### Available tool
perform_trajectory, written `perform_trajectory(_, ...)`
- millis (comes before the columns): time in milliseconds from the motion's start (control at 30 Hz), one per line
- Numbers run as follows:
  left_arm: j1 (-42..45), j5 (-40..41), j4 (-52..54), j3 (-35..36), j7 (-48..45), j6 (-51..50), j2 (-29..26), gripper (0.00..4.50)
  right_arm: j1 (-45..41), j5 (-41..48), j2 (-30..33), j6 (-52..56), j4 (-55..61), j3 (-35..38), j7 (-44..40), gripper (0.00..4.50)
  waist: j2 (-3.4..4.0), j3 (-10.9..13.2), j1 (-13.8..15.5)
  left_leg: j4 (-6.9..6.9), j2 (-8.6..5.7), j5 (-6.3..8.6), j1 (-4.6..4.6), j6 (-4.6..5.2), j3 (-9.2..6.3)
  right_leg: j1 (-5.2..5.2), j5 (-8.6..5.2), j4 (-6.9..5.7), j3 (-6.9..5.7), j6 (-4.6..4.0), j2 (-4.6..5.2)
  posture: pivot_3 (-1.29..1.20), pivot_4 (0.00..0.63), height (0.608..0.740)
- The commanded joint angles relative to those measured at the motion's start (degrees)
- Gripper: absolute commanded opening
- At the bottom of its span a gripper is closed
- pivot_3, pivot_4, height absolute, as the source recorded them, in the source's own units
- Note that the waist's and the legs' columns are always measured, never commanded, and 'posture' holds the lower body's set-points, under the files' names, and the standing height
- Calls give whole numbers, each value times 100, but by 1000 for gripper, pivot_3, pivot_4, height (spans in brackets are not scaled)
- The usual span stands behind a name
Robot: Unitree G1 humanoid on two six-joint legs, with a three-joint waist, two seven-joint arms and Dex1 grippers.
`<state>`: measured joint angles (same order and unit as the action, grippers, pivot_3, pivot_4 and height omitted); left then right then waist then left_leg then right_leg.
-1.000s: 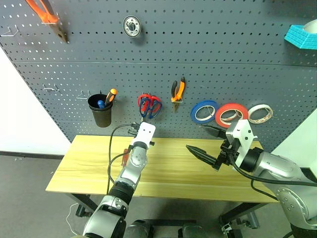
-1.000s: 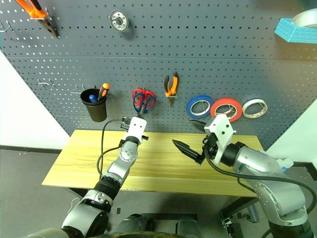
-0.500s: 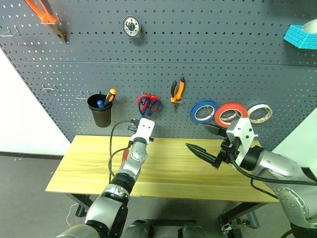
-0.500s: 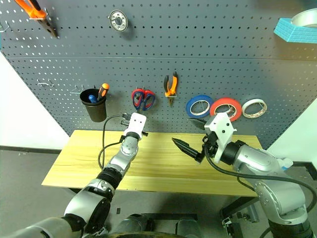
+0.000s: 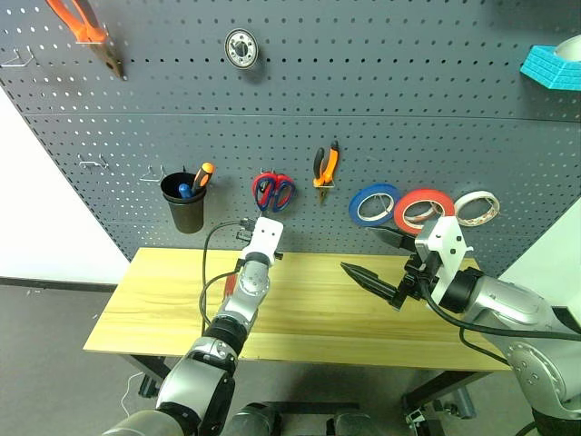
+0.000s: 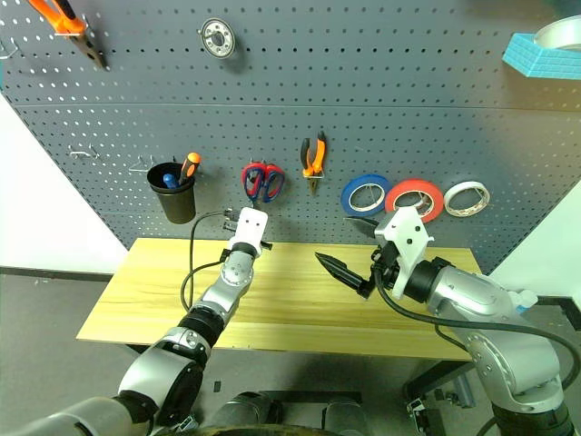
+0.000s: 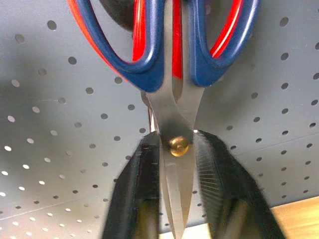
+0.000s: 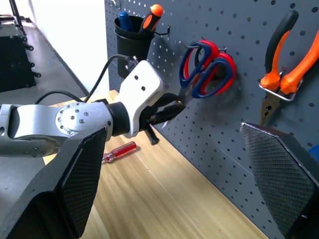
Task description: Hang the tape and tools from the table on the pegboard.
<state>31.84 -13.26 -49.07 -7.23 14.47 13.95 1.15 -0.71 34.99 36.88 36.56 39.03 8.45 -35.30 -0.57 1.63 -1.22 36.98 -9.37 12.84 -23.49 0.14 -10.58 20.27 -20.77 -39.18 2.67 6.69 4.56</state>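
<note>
Red-and-blue-handled scissors [image 5: 273,193] hang by their handles on a pegboard [image 5: 408,109] hook. My left gripper [image 7: 175,144] is open just below them, its fingers [image 7: 142,189] standing close on either side of the blades at the pivot. Small orange-and-black pliers [image 5: 326,166] and the big red tape ring [image 5: 423,210] hang on the board too. A red-handled screwdriver [image 8: 119,151] lies on the wooden table [image 5: 163,300] beside my left arm. Above the table's right half my right gripper [image 5: 356,248] is held wide open and empty.
On the board there is also a black cup [image 5: 184,202] with screwdrivers in it, a blue roll [image 5: 373,203], a white roll [image 5: 477,208], large orange pliers [image 5: 86,32] at top left and a teal object [image 5: 551,65] at top right.
The scissors have settled a little closer against the board on their hook. The left wrist sits slightly nearer the board. The right arm has not moved.
</note>
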Motion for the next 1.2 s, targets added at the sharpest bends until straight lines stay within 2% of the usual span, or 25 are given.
perform_trajectory(33,-95,-44,302,-52,-53,51,-10,2466,-48,-8,13,-130,145,47,23,4500,0,0,2,0,0,0,0,0,0,1,0,0,0,0,0,-119,0,718)
perform_trajectory(233,-523,-72,704,-75,-71,-280,-23,4372,-23,-2,17,-123,159,50,30,4500,0,0,6,0,0,0,0,0,0,0,0,-1,0,0,0,-118,0,718)
perform_trajectory(267,-634,-86,814,-101,-114,-355,-36,4489,-20,2,17,-120,165,52,33,4500,1,0,2,0,0,0,0,0,0,0,0,-1,0,0,0,-118,0,718)
perform_trajectory(467,-1233,-134,1481,-133,-250,-803,-141,4489,21,54,47,-122,191,125,0,4500,2,-1,6,0,0,0,0,0,0,1,0,-1,1,0,0,-113,0,718)
perform_trajectory(567,-1380,-46,1742,-4,-238,-1422,-89,4489,27,46,59,-138,170,119,-19,4500,2,-1,15,0,0,0,0,0,-1,1,0,-2,1,0,0,-110,0,718)
perform_trajectory(700,-1419,121,2258,152,-367,-2602,27,4489,-7,9,48,-153,125,54,-19,4500,2,-1,24,1,0,1,0,0,0,0,0,-2,1,0,0,-107,0,718)
perform_trajectory(967,-943,589,3180,832,-409,-5357,221,4489,32,-41,83,-144,98,43,-38,4500,-1,1,8,1,0,1,0,0,0,0,0,-3,1,0,-1,-104,0,718)
perform_trajectory(1200,-91,929,3484,1345,-703,-7691,-96,4489,140,-105,73,-135,134,4,-7,4500,-5,3,16,2,0,0,0,0,-1,0,0,-3,1,0,-1,-92,0,718)
